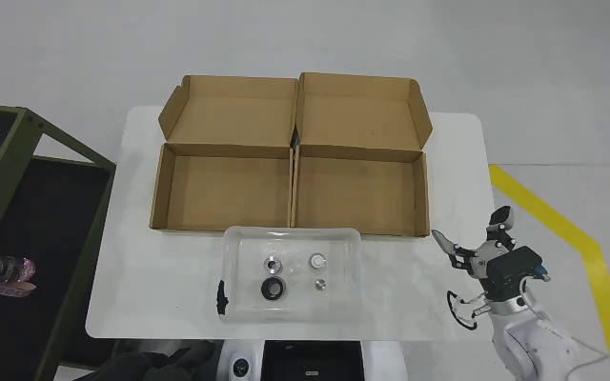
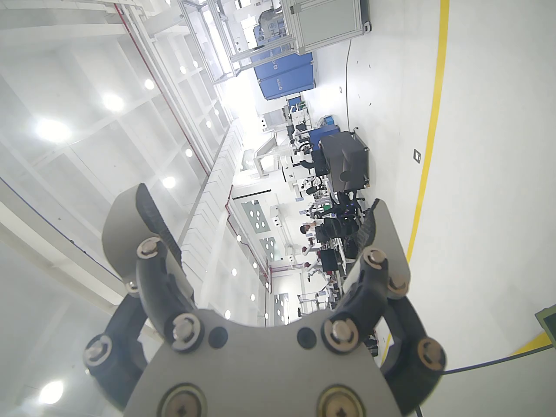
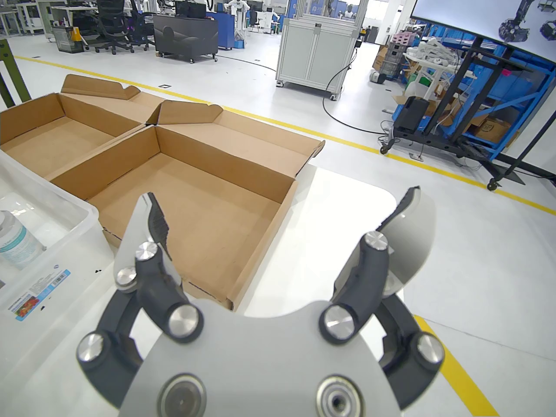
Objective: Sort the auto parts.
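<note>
— While the small parts [image 1: 274, 265] are sitting in that clear tub [image 1: 291, 230], why are the left box [image 1: 221, 190] and the right box [image 1: 357, 195] lying open right behind it?

— I'm guessing they're serving as the two sorting bins. They're lying side by side, walls touching, lids folded back flat, so an arm can be dropping pieces straight in from above. The tub is sitting at the near edge of the table [image 1: 133, 286], just in front of both boxes, and it's keeping the loose bits together: a black ring [image 1: 274, 288], a white cap [image 1: 317, 259] and two silver pieces [image 1: 320, 283].

— And what are the arms doing?

— The right gripper [image 1: 446, 276] is hovering by the table's right edge, near the right box's front corner and well apart from the tub. It's pointing in across the table, with its fingers [image 3: 147, 219] spread wide and gripping nothing. The left gripper [image 2: 258, 201] is pointing out into the hall, tilted upward, its fingers [image 2: 147, 214] also spread wide and carrying nothing.

— So no sorting is happening yet?

— I'm judging not; every part I can see is lying in the tub, waiting for a first pick.
</note>
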Robot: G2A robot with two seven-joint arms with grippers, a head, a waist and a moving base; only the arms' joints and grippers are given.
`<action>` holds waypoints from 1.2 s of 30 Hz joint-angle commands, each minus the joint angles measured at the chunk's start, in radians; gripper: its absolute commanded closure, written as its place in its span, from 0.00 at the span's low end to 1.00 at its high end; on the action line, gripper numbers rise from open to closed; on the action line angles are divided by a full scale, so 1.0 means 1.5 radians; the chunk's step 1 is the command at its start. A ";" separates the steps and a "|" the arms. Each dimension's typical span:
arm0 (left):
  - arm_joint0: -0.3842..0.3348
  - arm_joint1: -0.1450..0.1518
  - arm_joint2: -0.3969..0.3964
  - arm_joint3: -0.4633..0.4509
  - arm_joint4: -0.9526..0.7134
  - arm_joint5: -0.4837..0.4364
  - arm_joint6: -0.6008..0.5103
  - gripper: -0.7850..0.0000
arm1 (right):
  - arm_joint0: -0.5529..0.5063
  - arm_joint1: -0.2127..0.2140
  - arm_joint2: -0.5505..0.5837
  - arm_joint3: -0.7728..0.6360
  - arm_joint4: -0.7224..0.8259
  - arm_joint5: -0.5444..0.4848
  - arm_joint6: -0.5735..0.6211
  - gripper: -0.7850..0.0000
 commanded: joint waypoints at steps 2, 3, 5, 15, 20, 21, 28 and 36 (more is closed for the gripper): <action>0.000 0.000 0.000 0.000 0.000 0.000 0.000 0.00 | 0.000 0.000 0.000 0.000 0.000 0.000 0.000 0.00; 0.000 0.000 0.000 0.000 0.000 0.000 0.000 0.00 | 0.000 0.000 0.000 0.000 0.000 0.000 0.000 0.00; 0.000 0.000 0.000 0.000 0.000 0.000 0.000 0.00 | 0.000 0.000 0.000 0.000 0.000 0.000 0.000 0.00; 0.000 0.000 0.000 0.000 0.000 0.000 0.000 0.00 | 0.006 0.001 -0.006 0.000 -0.002 -0.005 0.024 0.00; 0.000 0.000 0.000 0.000 0.000 0.000 0.000 0.00 | 0.036 0.006 -0.023 -0.016 0.001 -0.076 0.106 0.00; 0.000 0.000 0.000 0.000 0.000 0.000 0.000 0.00 | 0.042 0.008 -0.025 -0.019 0.005 -0.091 0.121 0.00; 0.000 0.000 0.000 0.000 0.000 0.000 0.000 0.00 | 0.079 0.014 -0.059 -0.049 0.043 -0.178 0.235 0.00; 0.000 0.000 0.000 0.000 0.000 0.000 0.000 0.00 | 0.137 0.021 -0.134 -0.080 0.054 -0.256 0.356 0.00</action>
